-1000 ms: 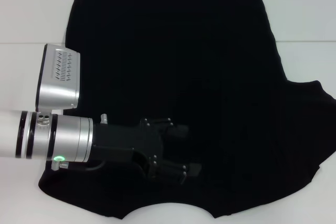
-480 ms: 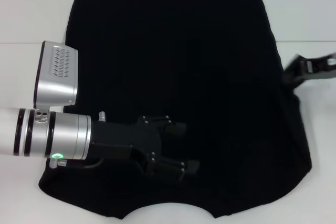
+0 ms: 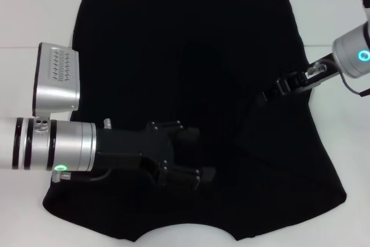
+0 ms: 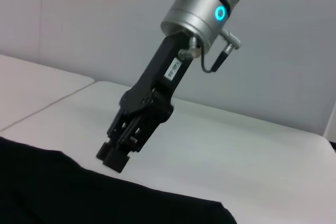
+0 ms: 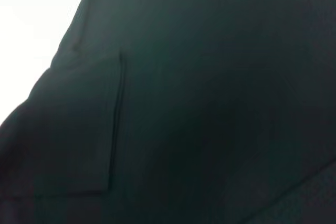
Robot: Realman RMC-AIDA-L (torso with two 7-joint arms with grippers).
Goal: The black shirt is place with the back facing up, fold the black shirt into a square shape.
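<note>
lying flat on white table (image 3: 29, 15), black shirt (image 3: 191, 44), neckline toward robot, long axis running away from robot. resting over near middle of shirt, left gripper (image 3: 193, 154), fingers spread, pinching nothing visible. reaching in over shirt's right edge, right gripper (image 3: 274, 91), fingers pressed together, holding nothing, just above folded-in sleeve. being nearer right edge, right arm looking better placed for carrying that side inward toward centre line.
</note>
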